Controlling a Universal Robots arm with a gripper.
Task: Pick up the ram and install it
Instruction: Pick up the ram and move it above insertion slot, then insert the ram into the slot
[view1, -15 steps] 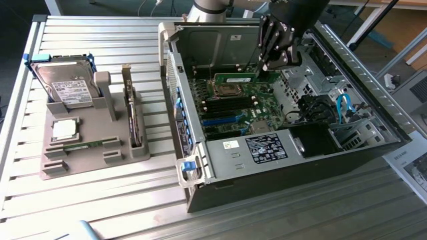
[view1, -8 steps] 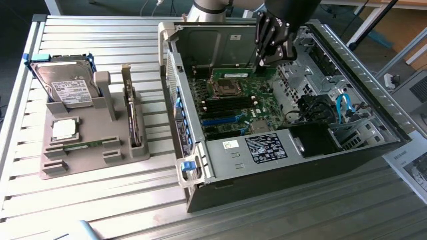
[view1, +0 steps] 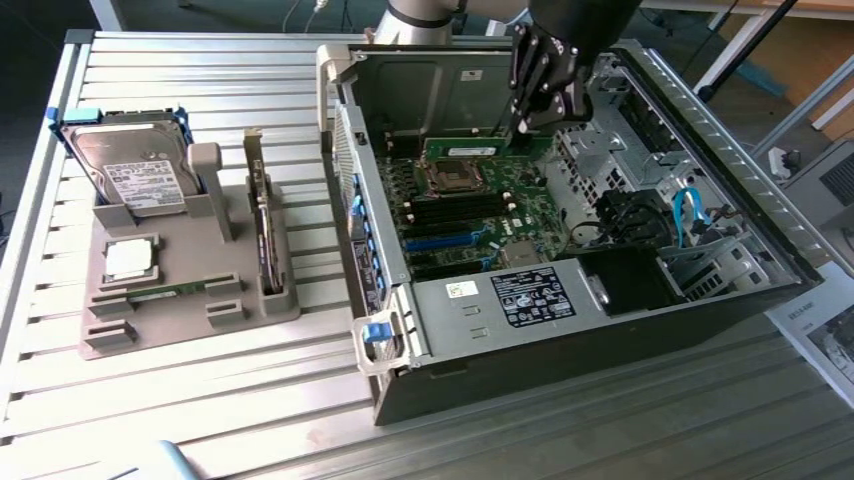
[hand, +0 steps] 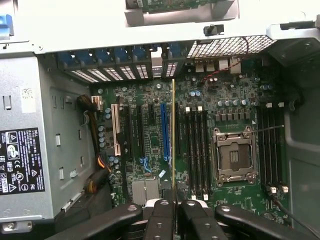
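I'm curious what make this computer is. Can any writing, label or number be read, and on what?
Nothing can be read for certain.
Black power supply label: print too small.
White hard drive label: too small.
Printed sheet, exterior view's right: blurred.

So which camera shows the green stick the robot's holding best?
The exterior view: the ram shows its green face there, held over the motherboard. The wrist view sees the ram edge-on, a thin line running out from the jaws gripping it.
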